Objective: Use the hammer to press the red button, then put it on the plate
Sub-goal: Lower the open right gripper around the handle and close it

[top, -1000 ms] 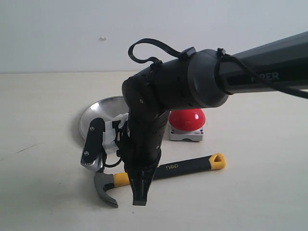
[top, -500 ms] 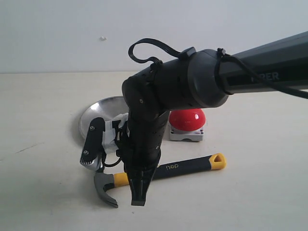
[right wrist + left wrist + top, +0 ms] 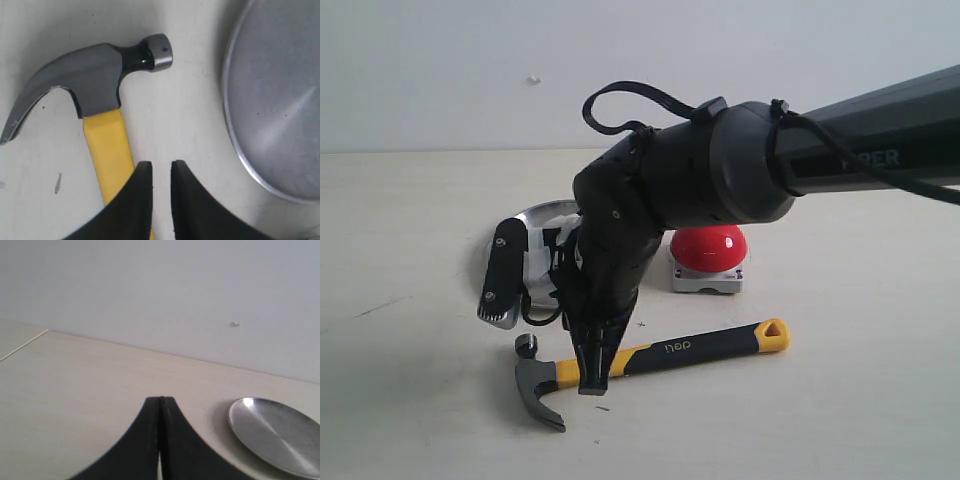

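Observation:
The hammer (image 3: 692, 347) lies flat on the table, its dark steel head (image 3: 95, 70) at the left and its yellow looped end at the right. My right gripper (image 3: 591, 385) hangs over the yellow neck (image 3: 106, 150) just behind the head. Its jaws are open by a narrow gap, with only bare table showing between them (image 3: 161, 166). One finger overlaps the yellow neck without gripping it. The red button (image 3: 711, 246) sits behind the handle. The plate (image 3: 542, 218) lies behind the gripper, partly hidden, and its rim shows in the wrist views (image 3: 235, 145) (image 3: 280, 432). My left gripper (image 3: 161, 399) is shut and empty, off to the plate's side.
The right arm's thick black forearm (image 3: 840, 150) crosses the scene from the right, above the button. A pale wall (image 3: 470, 70) closes the far side of the table. Bare tabletop (image 3: 400, 380) stretches left of the hammer head.
The right gripper has risen and tilted back toward the plate, and its jaws have parted a little. The hammer has stayed put; its striking face now shows.

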`<state>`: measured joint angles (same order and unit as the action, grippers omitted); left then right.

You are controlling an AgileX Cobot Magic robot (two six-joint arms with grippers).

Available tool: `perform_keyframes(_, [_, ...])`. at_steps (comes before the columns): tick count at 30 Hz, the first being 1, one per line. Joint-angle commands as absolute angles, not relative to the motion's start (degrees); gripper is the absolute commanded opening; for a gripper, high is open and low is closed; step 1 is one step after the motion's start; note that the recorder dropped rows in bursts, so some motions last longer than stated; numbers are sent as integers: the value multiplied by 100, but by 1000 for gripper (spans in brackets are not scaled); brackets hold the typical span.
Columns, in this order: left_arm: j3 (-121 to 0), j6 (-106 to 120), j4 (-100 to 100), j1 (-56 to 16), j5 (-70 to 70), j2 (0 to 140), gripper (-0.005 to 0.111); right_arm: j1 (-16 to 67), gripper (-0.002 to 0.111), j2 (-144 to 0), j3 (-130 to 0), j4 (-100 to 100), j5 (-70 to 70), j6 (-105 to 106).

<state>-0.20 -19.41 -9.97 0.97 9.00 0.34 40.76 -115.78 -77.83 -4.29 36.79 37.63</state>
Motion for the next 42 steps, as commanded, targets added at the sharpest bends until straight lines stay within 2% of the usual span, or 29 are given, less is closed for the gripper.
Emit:
perform_keyframes(1, [0,-1993,-976,108,889,0,0,4095,20,-11624,-7816,-651,3697,2933])
perform_keyframes(2, [0,-1993,-976,108,889,0,0,4095,24,-11638,-7825,-804,3807,2921])
perform_keyframes(3, [0,-1993,-976,108,889,0,0,4095,32,-11677,-7825,-1239,4063,2908])
perform_keyframes(5, [0,-1993,-976,108,889,0,0,4095,39,-11688,-7825,-1527,4127,2946])
perform_keyframes(14, [0,-1993,-976,108,889,0,0,4095,40,-11676,-7825,-1399,4697,2973])
perform_keyframes(20, [0,-1993,-976,108,889,0,0,4095,52,-11676,-7825,-400,4672,3825])
perform_keyframes(32, [0,-1993,-976,108,889,0,0,4095,52,-11685,-7825,-45,3609,4716])
perform_keyframes(42, [0,-1993,-976,108,889,0,0,4095,52,-11685,-7825,59,3740,4750])
